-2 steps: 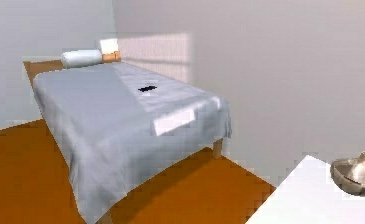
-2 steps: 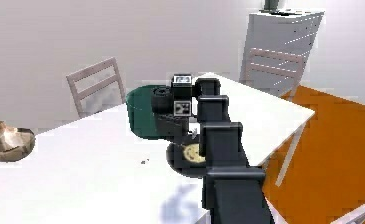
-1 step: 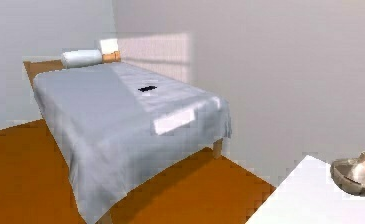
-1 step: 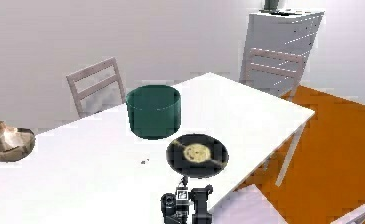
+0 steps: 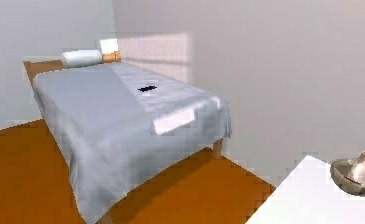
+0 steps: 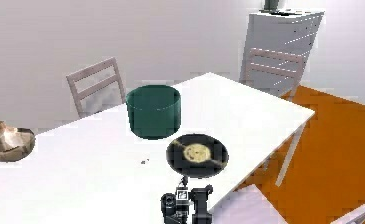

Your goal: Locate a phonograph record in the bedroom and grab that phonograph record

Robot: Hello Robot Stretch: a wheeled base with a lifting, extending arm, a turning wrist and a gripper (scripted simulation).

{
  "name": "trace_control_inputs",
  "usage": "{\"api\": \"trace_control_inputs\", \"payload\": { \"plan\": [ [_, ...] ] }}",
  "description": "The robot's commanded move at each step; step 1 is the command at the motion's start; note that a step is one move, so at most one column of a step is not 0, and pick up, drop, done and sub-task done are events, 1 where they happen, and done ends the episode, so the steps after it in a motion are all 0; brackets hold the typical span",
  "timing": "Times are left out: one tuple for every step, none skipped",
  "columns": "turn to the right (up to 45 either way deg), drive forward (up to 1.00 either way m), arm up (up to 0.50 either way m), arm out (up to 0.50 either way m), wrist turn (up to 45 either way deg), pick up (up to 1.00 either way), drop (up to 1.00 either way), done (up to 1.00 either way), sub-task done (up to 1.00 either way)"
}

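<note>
The phonograph record (image 6: 199,153) lies flat, label up, on the white table (image 6: 80,180) close to its near edge, just in front of a green round tub (image 6: 154,108). As a disc it has no long axis. The gripper (image 6: 183,192) is at that near edge by the record, and I cannot tell whether it holds anything. The forward view adds a grey bed (image 5: 130,120) and a bowl (image 5: 352,172) on the table's corner.

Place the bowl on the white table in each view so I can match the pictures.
Forward view: the bowl sits at the right edge, low down, on the white table.
Arm side view: the bowl sits at the left edge, at mid-height.
Shared landmark: the white table beneath it.
</note>
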Motion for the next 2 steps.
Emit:
{"api": "trace_control_inputs", "payload": {
  "plan": [
    [0.0,0.0,0.1,0.0,0.0,0.0,0.0,0.0,0.0],
    [0.0,0.0,0.0,0.0,0.0,0.0,0.0,1.0,0.0]
  ]
}}
